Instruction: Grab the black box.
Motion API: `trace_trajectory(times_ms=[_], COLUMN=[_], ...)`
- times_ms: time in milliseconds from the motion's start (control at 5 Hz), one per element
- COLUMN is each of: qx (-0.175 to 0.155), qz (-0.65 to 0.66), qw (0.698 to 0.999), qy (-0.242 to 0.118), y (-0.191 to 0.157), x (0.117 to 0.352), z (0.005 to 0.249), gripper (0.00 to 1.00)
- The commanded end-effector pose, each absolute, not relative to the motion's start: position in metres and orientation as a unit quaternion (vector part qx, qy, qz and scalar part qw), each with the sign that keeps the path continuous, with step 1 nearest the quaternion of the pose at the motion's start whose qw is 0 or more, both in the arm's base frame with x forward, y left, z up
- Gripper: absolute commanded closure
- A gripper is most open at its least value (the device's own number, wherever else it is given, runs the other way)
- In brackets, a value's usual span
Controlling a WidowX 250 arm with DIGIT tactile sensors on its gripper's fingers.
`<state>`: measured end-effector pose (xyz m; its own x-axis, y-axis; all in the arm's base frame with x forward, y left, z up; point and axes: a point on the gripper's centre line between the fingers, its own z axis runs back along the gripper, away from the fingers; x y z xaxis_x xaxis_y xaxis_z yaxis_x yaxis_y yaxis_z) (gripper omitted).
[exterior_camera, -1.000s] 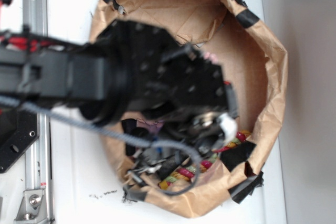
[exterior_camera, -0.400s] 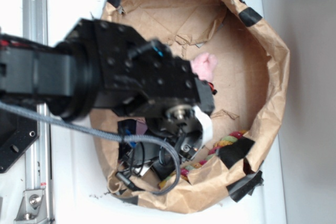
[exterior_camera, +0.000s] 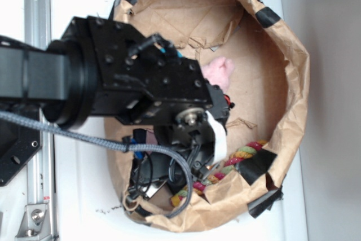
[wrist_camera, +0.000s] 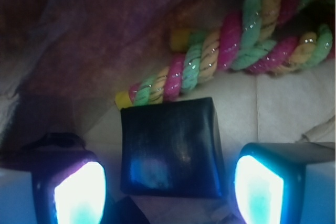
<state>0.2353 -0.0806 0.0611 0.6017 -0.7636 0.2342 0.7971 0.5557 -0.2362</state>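
In the wrist view the black box (wrist_camera: 170,148) lies flat on pale paper, glossy with a bluish sheen. It sits between my two glowing fingers (wrist_camera: 79,192), with a gap on each side. My gripper (wrist_camera: 169,192) is open around the box's near half and touches nothing. In the exterior view my black arm (exterior_camera: 141,83) reaches down into the brown paper bin (exterior_camera: 290,83) and hides the box.
A pink, green and yellow rope toy (wrist_camera: 231,45) lies just beyond the box; the same rope toy (exterior_camera: 240,156) is near the bin's lower wall. A pink soft toy (exterior_camera: 219,71) rests mid-bin. A black plate (exterior_camera: 17,150) and a metal rail (exterior_camera: 36,4) are at the left.
In the exterior view my arm has shifted left, uncovering the pink soft toy and more of the rope toy. The paper bin's rim has shifted slightly.
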Motion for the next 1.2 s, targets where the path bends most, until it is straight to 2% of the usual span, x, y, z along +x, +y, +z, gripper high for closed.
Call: trace_trajectory(times_ms=[0, 200, 400, 600, 800, 1000], qx=[-0.15, -0.136, -0.087, -0.026, 0.004, 0.01], qz=[-0.494, -0.489, -0.457, -0.397, -0.339, -0.32], qw=[0.856, 0.862, 0.885, 0.916, 0.937, 0.943], qy=[-0.009, 0.008, -0.011, -0.052, -0.086, -0.09], y=[-0.124, -0.124, -0.104, -0.065, -0.025, -0.007], x=[0.231, 0.228, 0.234, 0.252, 0.271, 0.281], z=[0.025, 0.014, 0.031, 0.075, 0.107, 0.115], gripper=[0.0, 0.0, 1.0, 1.0, 1.0, 1.0])
